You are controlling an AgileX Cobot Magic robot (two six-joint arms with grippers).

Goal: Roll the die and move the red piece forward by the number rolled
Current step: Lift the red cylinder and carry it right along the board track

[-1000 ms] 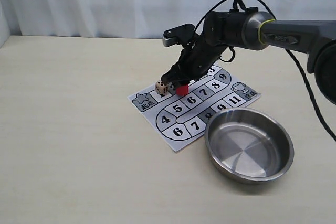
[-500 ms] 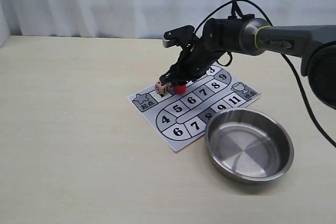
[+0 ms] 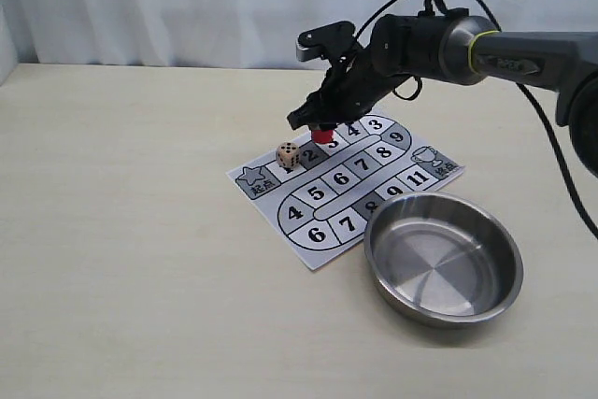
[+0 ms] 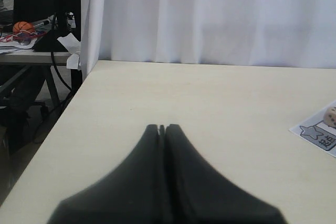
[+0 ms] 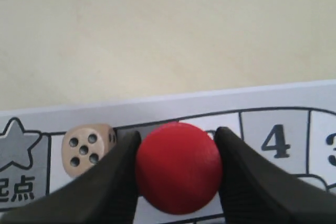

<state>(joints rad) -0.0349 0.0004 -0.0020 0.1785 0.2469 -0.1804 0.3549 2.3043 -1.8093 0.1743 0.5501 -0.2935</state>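
My right gripper is shut on the red piece, which hangs lifted a little above the numbered paper board near the squares 2 and 3. The tan die rests on the board by the star square, five pips up, just beside the gripper and apart from it. My left gripper is shut on nothing, off over bare table at the left; only the die's edge and the board's star corner show in its view.
A steel bowl stands at the board's front right, overlapping its corner. A white curtain hangs behind the table. The table's left edge drops off to a desk with clutter.
My right gripper has lifted the red piece off the board and carried it back and up, from beside the die toward square 3. The die has stayed put.
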